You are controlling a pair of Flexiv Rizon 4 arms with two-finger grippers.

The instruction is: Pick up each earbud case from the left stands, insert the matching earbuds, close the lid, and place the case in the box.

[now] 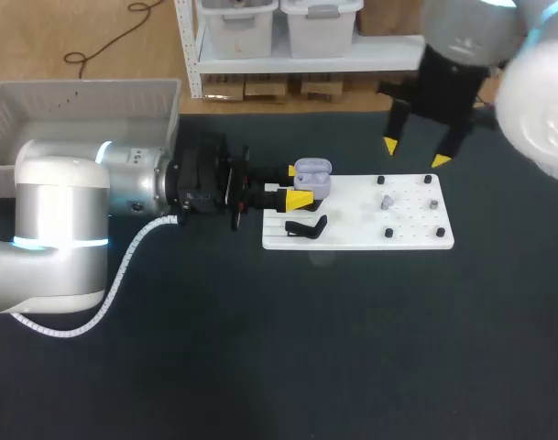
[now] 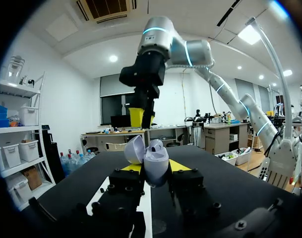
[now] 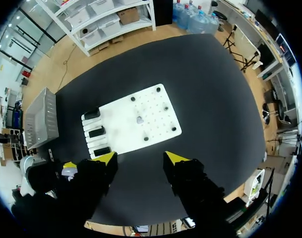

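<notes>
My left gripper (image 1: 296, 183) is shut on a lavender earbud case (image 1: 315, 174) at the left end of the white board (image 1: 361, 229). In the left wrist view the case (image 2: 156, 161) sits between the yellow tips with its lid (image 2: 134, 148) swung open and an earbud (image 2: 156, 145) showing inside. A small loose earbud (image 1: 387, 202) lies in the middle of the board, among black pegs. High above the board's far side, my right gripper (image 1: 415, 153) hangs open with nothing between its fingers. The right wrist view looks straight down on the board (image 3: 155, 129) and the earbud (image 3: 139, 119).
A grey box (image 1: 77, 110) stands at the table's back left. A black stand piece (image 1: 306, 227) lies on the board's slotted left end, where dark stand slots (image 3: 96, 132) show. Dark table surface spreads in front of and to the right of the board.
</notes>
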